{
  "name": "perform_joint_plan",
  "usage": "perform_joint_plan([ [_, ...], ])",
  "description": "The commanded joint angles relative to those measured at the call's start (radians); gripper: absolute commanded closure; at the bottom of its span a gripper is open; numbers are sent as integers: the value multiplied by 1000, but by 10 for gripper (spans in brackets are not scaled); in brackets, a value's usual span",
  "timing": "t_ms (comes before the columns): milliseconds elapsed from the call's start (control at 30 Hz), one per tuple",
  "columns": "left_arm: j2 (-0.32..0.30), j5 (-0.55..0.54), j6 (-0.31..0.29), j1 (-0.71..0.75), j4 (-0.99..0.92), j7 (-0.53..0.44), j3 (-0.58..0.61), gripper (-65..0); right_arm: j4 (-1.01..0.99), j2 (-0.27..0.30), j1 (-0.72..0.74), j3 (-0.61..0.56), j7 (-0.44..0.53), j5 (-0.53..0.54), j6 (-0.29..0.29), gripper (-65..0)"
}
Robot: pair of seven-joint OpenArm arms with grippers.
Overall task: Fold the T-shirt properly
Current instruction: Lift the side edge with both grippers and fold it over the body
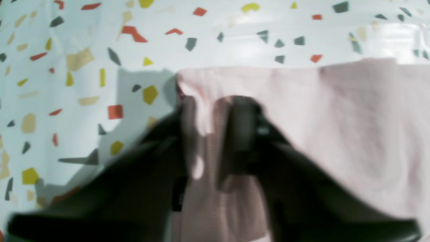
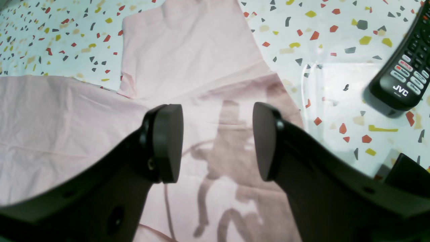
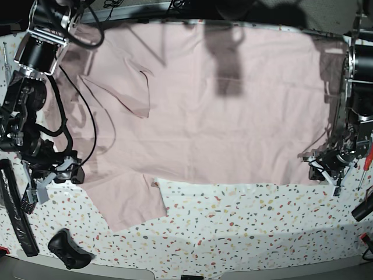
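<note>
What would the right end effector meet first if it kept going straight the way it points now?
Most likely the T-shirt: the right end effector stands open above pink cloth, which fills the gap between its pads. Depth is unclear; the remote lies well aside.

My matt black plastic right gripper [image 2: 218,141] hangs over the T-shirt [image 2: 188,60], soft matt pink cloth with fine creases, on a glossy speckled tabletop [image 2: 329,87], a satin black plastic remote [image 2: 403,70] at two o'clock.
</note>
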Motion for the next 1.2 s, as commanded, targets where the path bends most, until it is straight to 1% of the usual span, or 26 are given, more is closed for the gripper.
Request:
perform_joint_plan([
  [0,-14,2,-13,-13,11,-5,-4,-34,15,14,25,4,23,19,3,-317],
  [33,-15,2,-15,-7,11,-13,-4,0,15,14,25,4,23,18,3,-317],
  [200,-24,3,-15,4,11,-73,-5,0,15,14,25,4,45,18,4,-317],
  [333,-35,1,-15,4,11,-105,-5,0,11,16,26,4,130,-3,4,-317],
  [400,-35,1,-15,4,11,-105,-5,0,-16,23,45,-14,154,-39,3,-317],
  [533,-32,1,-15,4,11,-105,-5,0,-170,60,156,-117,154,-100,3,-317],
  [600,-32,1,-15,4,11,-105,-5,0,-259,62,234,-163,147,-134,3,-317],
  [700,-33,1,-15,4,11,-104,-5,0,-402,56,346,-220,136,-156,3,-317],
  [800,-33,1,-15,5,11,-101,-5,0,-572,56,445,-259,145,-203,3,-317],
  [933,-33,1,-15,5,11,-97,-5,0,-777,60,544,-265,159,-302,0,-317],
  [967,-33,1,-15,5,11,-94,-5,0,-818,64,558,-265,160,-315,-10,-317],
  [1033,-33,1,-15,5,11,-94,-5,0,-885,74,575,-265,159,-341,-78,-317],
  [1100,-33,1,-15,5,11,-94,-5,0,-919,88,574,-265,160,-372,-93,-317],
  [1167,-33,1,-15,5,11,-94,-5,0,-928,106,568,-265,158,-383,-94,-317],
])
